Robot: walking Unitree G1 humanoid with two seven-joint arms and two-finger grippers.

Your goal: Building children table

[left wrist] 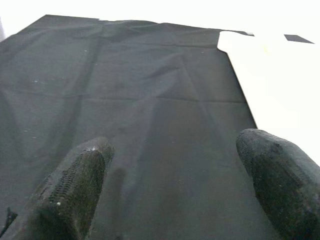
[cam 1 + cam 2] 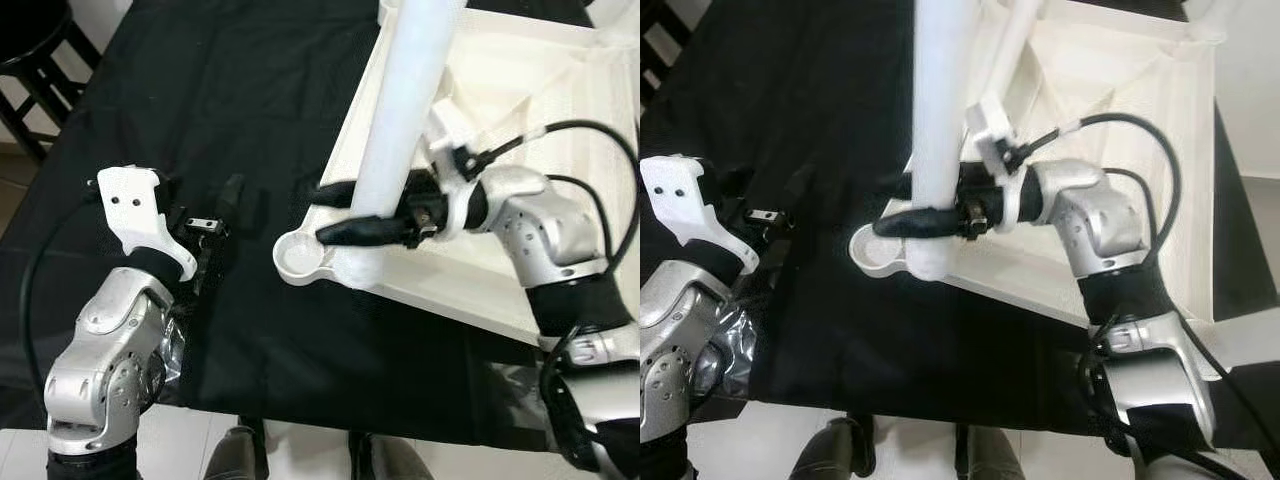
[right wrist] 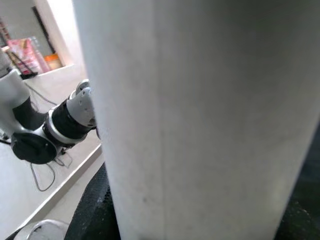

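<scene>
A white table top (image 2: pixel 520 90) lies upside down on a black cloth (image 2: pixel 250 90). Its near corner has a round socket (image 2: pixel 300 257), which shows empty. A thick white table leg (image 2: pixel 405 110) stands nearly upright, its lower end just right of that socket. My right gripper (image 2: pixel 330 214) is shut on the leg low down, one black finger on each side; the leg (image 3: pixel 200 120) fills the space in front of the right wrist camera. My left gripper (image 1: pixel 175 185) hovers open over bare cloth to the left of the corner, holding nothing.
A black stool (image 2: pixel 40 60) stands beyond the cloth's far left corner. A person's feet (image 2: pixel 240 455) show at the cloth's near edge on a pale floor. A black cable (image 2: pixel 600 140) loops over the table top by my right arm.
</scene>
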